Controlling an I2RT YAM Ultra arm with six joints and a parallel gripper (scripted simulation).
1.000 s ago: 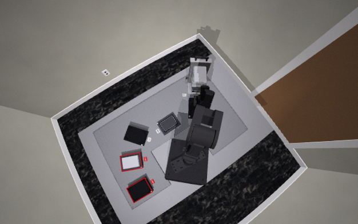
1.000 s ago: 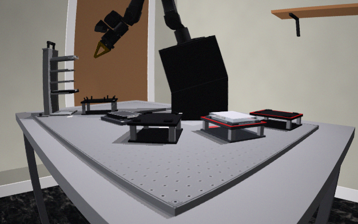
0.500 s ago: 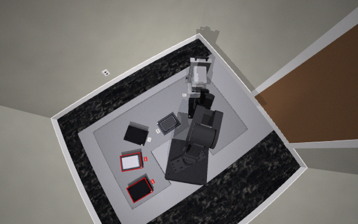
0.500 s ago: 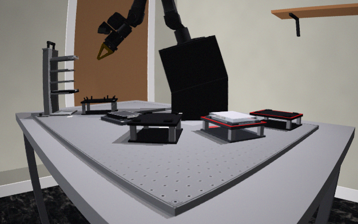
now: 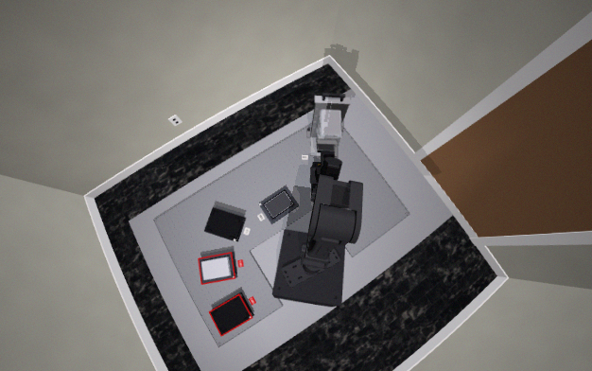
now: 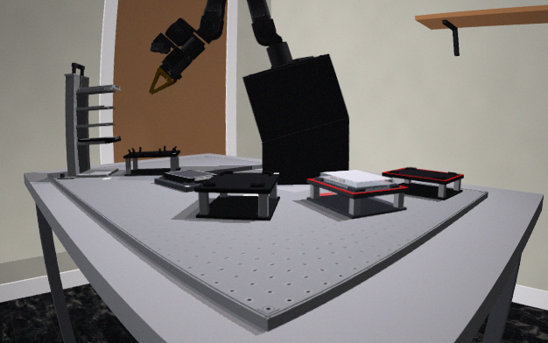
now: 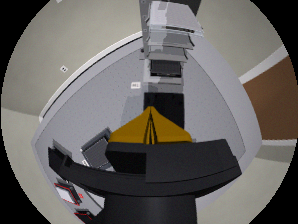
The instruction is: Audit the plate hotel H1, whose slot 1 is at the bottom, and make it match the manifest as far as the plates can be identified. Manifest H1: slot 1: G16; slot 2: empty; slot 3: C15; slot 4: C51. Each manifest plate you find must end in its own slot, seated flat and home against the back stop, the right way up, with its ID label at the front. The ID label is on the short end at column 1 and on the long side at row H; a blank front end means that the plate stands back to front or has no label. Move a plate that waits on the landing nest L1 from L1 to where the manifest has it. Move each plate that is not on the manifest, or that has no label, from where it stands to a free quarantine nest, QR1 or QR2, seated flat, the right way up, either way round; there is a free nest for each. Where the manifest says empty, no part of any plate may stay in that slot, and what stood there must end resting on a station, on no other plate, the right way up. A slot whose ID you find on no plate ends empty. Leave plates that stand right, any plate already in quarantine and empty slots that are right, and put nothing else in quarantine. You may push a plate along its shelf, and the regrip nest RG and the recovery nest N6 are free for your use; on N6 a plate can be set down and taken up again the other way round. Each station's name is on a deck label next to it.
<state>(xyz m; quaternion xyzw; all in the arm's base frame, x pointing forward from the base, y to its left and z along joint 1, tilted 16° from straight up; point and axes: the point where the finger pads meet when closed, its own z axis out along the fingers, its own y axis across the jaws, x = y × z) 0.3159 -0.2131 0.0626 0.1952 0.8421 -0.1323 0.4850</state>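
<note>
The plate hotel (image 6: 71,122) stands at the far left corner of the deck, its four shelves facing the arm; a dark plate (image 6: 100,140) lies in a low slot, a pale plate (image 6: 105,88) on the top shelf, and the two thin shelves between look bare, though no label can be read here. The gripper (image 6: 159,83) hangs in the air in front of the upper shelves, well apart from them, fingers shut together and holding nothing.

Judged step: an inspection or push approach. It calls for a level entry at one shelf's height, square to the front, so that the closed tip meets a plate's end and not a shelf edge.

The landing nest (image 6: 151,154), just beside the hotel, stands under the approach path. Farther out lie a nest bearing a framed plate (image 6: 187,176), a black bare nest (image 6: 238,181), a red-rimmed quarantine nest (image 6: 356,190) holding a white plate (image 6: 354,177), and a second red-rimmed nest (image 6: 422,175) that looks free.
</note>
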